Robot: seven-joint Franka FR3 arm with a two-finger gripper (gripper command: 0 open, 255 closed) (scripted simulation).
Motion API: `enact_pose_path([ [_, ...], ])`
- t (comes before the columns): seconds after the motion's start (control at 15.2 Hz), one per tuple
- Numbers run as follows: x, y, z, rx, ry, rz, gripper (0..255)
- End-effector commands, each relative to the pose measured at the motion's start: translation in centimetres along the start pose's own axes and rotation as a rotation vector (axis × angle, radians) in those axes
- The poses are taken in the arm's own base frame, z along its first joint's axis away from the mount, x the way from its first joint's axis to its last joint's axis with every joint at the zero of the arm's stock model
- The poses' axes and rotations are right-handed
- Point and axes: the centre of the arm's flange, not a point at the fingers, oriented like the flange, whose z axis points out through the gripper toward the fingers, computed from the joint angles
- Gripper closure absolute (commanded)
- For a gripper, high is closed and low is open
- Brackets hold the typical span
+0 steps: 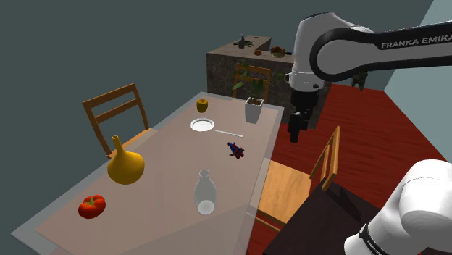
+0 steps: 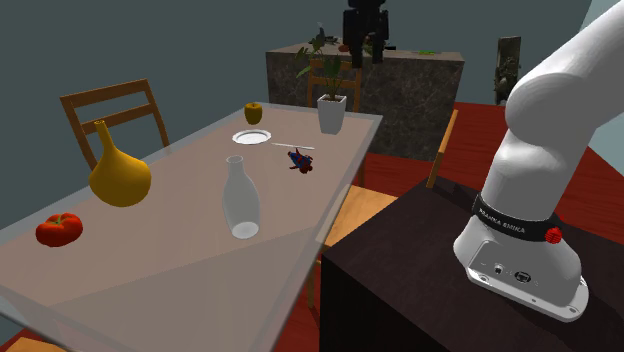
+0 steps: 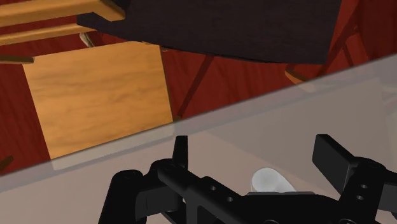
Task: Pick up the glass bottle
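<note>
Clear glass bottle [image 1: 205,192] upright on table [image 1: 166,163], near end; black gripper [image 1: 295,135] spread, empty, well apart far right. Best centred over neck before closing.

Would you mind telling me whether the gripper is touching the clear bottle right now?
Apart. The shoulder view shows the gripper raised off to one side, with a wide gap between it and the bottle.

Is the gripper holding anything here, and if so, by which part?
Nothing is held. The gripper hangs open in the air, and the glass bottle stands apart from it on the table.
</note>
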Motion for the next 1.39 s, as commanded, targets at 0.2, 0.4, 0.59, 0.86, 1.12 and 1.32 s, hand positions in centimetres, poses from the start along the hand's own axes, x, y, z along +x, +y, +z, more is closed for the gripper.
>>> enact_pose_path([
  [0.2, 4.9, -2.7, 3.4, -0.009, 0.010, -0.013, 0],
  [0.4, 7.9, -4.4, 5.4, -0.014, 0.015, -0.022, 0],
  [0.59, 10.8, -6.1, 7.5, -0.019, 0.019, -0.030, 0],
  [0.86, 14.7, -8.4, 10.1, -0.027, 0.026, -0.040, 0],
  [1.12, 18.6, -10.7, 12.8, -0.034, 0.032, -0.051, 0],
  [1.32, 21.5, -12.4, 14.8, -0.039, 0.037, -0.059, 0],
])
